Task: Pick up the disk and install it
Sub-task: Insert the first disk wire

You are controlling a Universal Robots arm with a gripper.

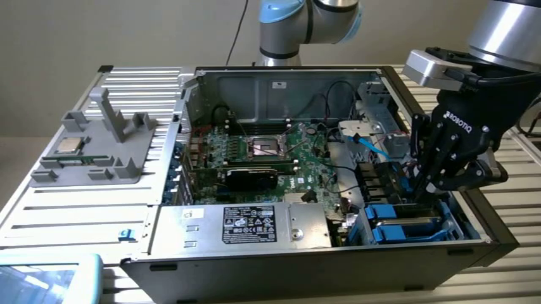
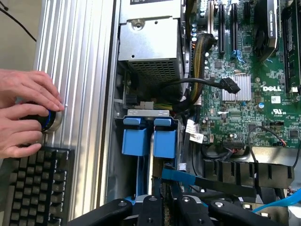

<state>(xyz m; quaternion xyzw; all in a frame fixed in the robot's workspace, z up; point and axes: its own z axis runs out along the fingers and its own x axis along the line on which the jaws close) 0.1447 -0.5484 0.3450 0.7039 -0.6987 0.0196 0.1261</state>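
Exterior view: black two-finger tool [image 1: 422,190] is down in the drive bay at the near corner of the open black computer case [image 1: 253,269], on the exterior view's right. The case sits on a slatted metal surface [image 1: 76,209]. The disk [image 1: 404,223], a flat silver-grey hard drive in a bright blue plastic frame, lies low in that bay, directly under the fingers. Jaws are narrow and look pinched on the disk's upper edge. The contact itself is behind the knuckles, so the grip is a judgement. Doing it well probably means keeping the frame square to the bay walls, pressing straight along the rails with no twist, and staying off the thin blue cable [image 1: 372,147] just beside the bay.

Wrist view: tool [image 2: 167,209] is cut off by the picture's edge, only black links show. The disk [image 2: 149,137] shows as two blue tabs under a silver bracket, and how deep it sits can't be told. A blue cable [image 2: 188,175] crosses close to the fingers, a snag risk. A person's hands [image 2: 23,113] rest on a knob by a black keyboard [image 2: 33,188] at the surface's edge.
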